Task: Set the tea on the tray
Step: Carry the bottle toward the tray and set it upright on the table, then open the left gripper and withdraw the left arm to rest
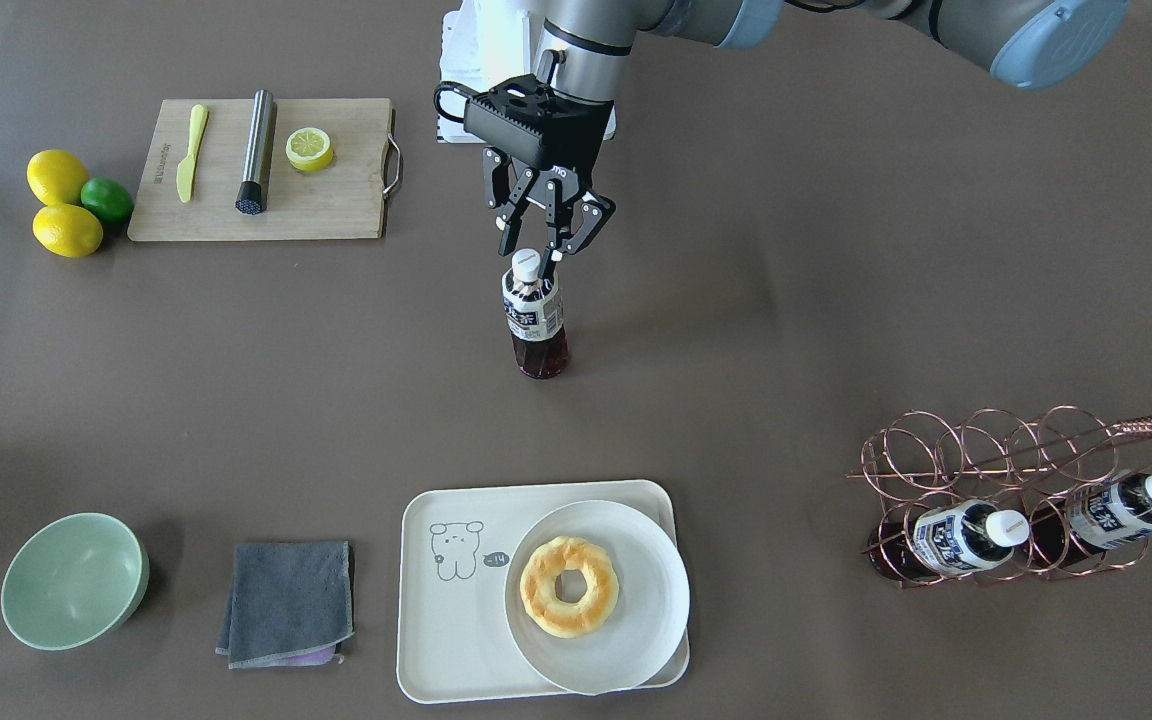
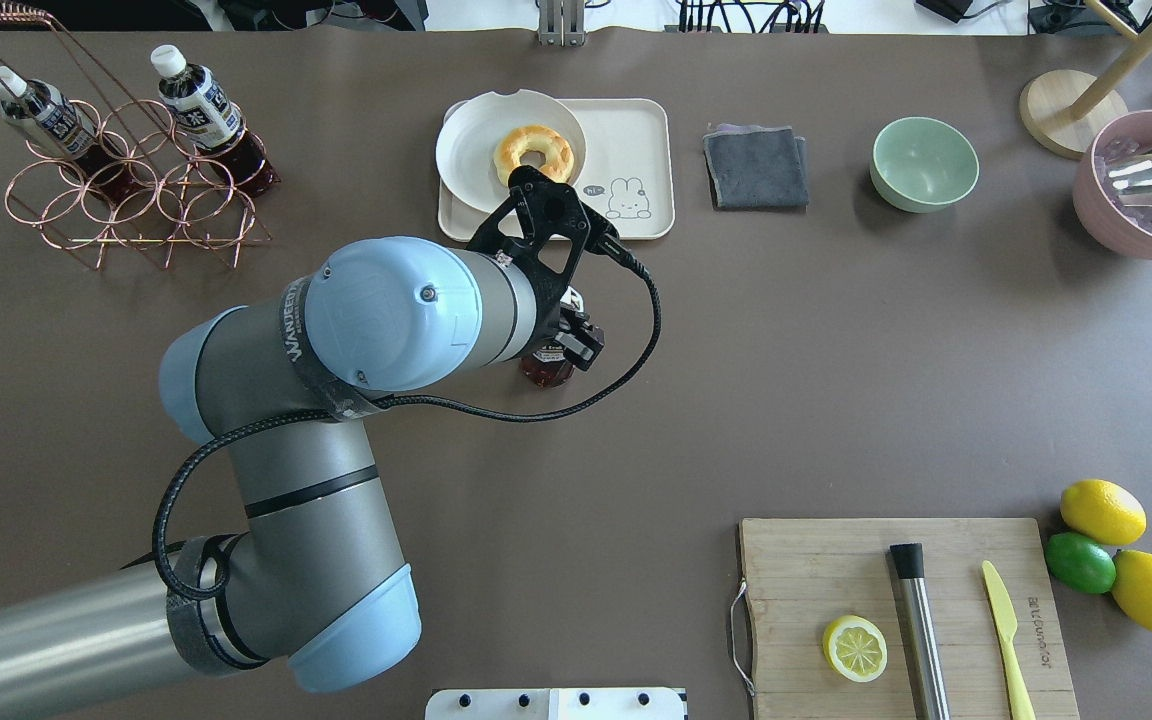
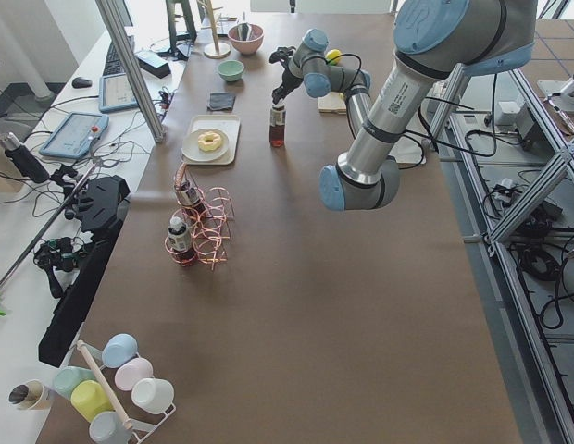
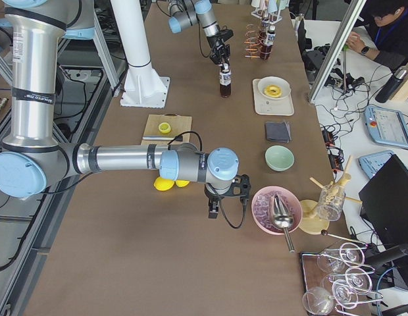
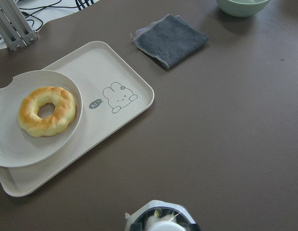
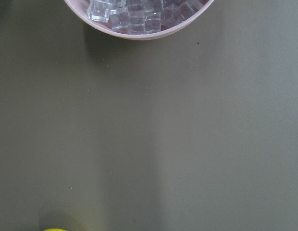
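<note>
Fingers of my left gripper (image 1: pixel 528 258) stand narrow, flanking the top of one tea bottle (image 1: pixel 533 315) upright on the table (image 1: pixel 836 300) just beneath; whether they pinch it I cannot tell. Ahead, one tray (image 1: pixel 436 640) bears one plate (image 1: pixel 641 620) with one doughnut (image 1: pixel 568 585). Far left, two more bottles (image 1: pixel 956 535) sit in one wire rack (image 1: pixel 986 440). My right gripper (image 4: pixel 216 210) stands wide open.

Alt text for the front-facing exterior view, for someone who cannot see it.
The left gripper grips the cap of an upright tea bottle mid-table, short of the cream tray carrying a plate with a doughnut.
</note>
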Robot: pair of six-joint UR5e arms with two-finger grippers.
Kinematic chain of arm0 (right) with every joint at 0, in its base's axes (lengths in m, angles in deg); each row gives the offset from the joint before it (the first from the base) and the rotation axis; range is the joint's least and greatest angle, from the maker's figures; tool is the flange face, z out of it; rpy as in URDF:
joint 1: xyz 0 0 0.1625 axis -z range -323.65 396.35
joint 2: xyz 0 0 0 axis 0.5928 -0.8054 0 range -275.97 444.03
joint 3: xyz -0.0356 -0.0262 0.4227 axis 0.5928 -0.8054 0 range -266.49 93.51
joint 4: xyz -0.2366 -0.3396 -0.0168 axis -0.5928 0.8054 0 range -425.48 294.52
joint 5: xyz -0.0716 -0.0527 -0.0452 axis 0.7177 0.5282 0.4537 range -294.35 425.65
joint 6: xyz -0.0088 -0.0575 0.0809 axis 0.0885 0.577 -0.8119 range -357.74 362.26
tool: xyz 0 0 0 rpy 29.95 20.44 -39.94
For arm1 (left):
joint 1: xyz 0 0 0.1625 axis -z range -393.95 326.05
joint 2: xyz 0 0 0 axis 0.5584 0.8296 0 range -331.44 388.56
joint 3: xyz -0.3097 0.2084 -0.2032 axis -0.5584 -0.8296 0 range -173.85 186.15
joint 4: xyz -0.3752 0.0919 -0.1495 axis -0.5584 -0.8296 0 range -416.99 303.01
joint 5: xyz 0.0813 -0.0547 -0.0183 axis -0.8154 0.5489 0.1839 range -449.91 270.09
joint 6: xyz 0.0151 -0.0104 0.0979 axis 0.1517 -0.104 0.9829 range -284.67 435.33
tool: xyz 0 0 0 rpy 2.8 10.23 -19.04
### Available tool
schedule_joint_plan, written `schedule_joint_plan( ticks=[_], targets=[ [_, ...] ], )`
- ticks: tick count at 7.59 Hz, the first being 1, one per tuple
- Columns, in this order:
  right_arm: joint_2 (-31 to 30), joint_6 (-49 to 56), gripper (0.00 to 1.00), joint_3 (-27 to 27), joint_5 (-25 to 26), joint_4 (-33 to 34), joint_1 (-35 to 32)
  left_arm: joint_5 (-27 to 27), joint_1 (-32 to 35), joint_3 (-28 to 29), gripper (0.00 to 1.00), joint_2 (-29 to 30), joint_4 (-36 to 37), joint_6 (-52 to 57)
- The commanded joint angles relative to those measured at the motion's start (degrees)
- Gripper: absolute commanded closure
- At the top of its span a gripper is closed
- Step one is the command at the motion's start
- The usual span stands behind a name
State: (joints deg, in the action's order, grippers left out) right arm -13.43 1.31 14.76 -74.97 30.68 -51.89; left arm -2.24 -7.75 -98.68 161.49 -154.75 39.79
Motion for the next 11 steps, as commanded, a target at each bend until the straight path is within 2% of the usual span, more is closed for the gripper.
schedule_joint_plan(
  ticks=[1,2,3,4,6,7,9,10,11],
  targets=[
    [0.09,-0.02,0.0,0.0,0.0,0.0,0.0,-0.05,0.17,-0.28,0.13,-0.04,-0.06,-0.13],
    [0.09,-0.02,0.0,0.0,0.0,0.0,0.0,0.04,0.87,-1.24,0.05,0.05,0.03,-0.22],
    [0.09,-0.02,0.0,0.0,0.0,0.0,0.0,2.13,3.14,-2.46,0.03,-0.13,0.37,-0.22],
    [0.09,-0.02,0.0,0.0,0.0,0.0,0.09,7.98,7.51,-3.69,0.03,-1.61,0.47,-0.31],
    [0.17,-0.11,0.0,0.0,0.0,0.0,0.0,24.83,19.36,-9.65,0.03,-11.15,0.03,-6.96],
    [0.09,-0.02,0.0,-0.26,0.09,0.0,0.0,28.22,23.34,-12.03,0.03,-17.47,-0.32,-6.03],
    [0.17,-0.02,0.0,-0.44,0.18,0.0,0.0,28.52,25.83,-15.91,0.01,-28.73,-0.76,-5.15],
    [0.09,-0.02,0.0,-0.44,0.18,0.0,0.0,28.52,28.19,-15.31,0.0,-33.57,-0.68,0.42],
    [0.09,-0.02,0.0,-0.44,0.18,0.0,0.0,28.95,33.61,-14.61,0.0,-38.49,-0.59,9.96]
  ],
)
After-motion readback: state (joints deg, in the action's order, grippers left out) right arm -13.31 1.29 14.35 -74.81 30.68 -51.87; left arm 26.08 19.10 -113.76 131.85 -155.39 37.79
